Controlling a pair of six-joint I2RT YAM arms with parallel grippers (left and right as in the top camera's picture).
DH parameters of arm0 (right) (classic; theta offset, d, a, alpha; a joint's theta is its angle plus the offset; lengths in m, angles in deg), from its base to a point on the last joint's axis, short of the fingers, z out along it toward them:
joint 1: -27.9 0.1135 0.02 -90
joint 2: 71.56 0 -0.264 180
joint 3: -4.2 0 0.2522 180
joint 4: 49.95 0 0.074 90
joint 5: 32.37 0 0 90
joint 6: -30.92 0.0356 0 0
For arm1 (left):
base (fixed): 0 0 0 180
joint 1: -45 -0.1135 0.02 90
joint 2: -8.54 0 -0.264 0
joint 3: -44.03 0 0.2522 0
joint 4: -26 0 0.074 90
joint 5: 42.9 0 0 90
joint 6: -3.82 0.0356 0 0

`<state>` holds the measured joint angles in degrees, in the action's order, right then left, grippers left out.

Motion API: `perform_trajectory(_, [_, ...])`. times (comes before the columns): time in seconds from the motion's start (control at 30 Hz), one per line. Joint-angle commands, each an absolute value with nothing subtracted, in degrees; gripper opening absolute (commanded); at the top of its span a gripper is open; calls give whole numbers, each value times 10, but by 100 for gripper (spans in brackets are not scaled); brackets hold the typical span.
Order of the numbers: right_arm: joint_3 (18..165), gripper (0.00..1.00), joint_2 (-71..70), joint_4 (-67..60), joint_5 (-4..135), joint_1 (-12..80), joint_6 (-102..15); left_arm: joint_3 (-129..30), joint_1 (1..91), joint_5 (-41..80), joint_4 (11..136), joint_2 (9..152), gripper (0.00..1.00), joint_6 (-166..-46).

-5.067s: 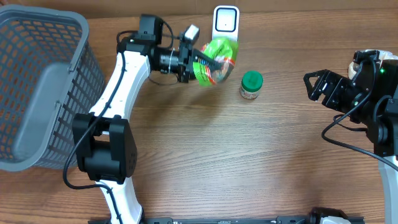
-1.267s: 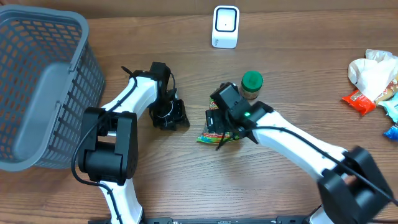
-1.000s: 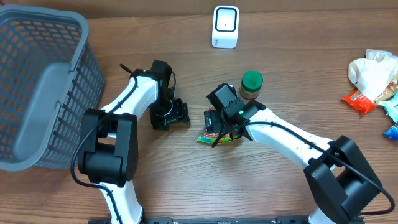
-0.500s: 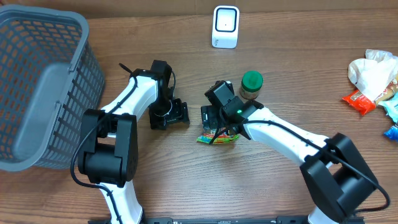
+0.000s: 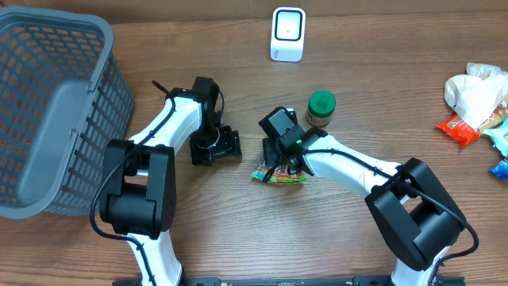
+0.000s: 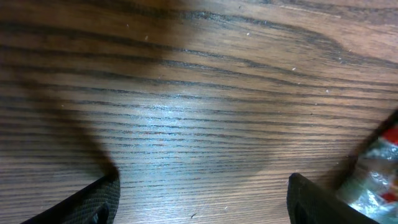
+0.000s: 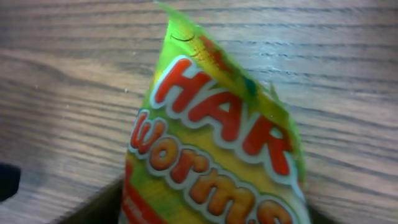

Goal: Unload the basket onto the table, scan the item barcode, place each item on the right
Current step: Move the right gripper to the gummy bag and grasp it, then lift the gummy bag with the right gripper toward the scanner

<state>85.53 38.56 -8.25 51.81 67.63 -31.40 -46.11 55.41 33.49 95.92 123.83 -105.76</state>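
Closest of all, in the right wrist view: the bag [image 7: 217, 155], yellow and green with big red and orange letters, filling most of the picture and lying on the wood table [image 7: 62, 74]. Only dark, blurry bits along the bottom edge. Cannot tell from here whether squeezed or not.

In the left wrist view: the left gripper [image 6: 202, 199], wide open, two dark tips far apart, bare wood between, holding nothing. At the picture's right edge, a small shiny red and green bit of the bag, just beside one tip.

From above, much more. Near the middle of the table, the bag on the wood. Over its far end, the right gripper [image 5: 279, 152], pointing down and hiding its own tips, so cannot tell whether closed on the bag or loose around it. Off to the side, the left gripper, apart from the bag.

Just past the right gripper, a jar [image 5: 321, 109] with a green lid, standing up. Farther back, well apart from the bag, the white scanner [image 5: 287, 34].

Seen only from above too: a grey basket [image 5: 55, 119] at one end and a pile of snacks [image 5: 476, 99] at the other.
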Motion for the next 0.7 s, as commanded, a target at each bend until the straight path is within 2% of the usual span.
perform_trajectory(0.0, [867, 39, 393, -82, 523, 675, -305, -453, 551, 375, 952, 1250, 80, -1059])
perform_trajectory(0.07, [867, 34, 393, -83, 524, 675, -305, -453, 551, 375, 953, 1250, 80, -1059])
perform_trajectory(0.23, [867, 33, 393, -83, 525, 675, -305, -453, 551, 375, 953, 1250, 80, -1059])
perform_trajectory(0.47, [867, 9, 393, -115, 592, 674, -303, -453, 551, 380, 955, 1250, 80, -1059])
perform_trajectory(0.67, [867, 4, 393, -136, 678, 641, -270, -453, 551, 388, 968, 1250, 80, -1059])
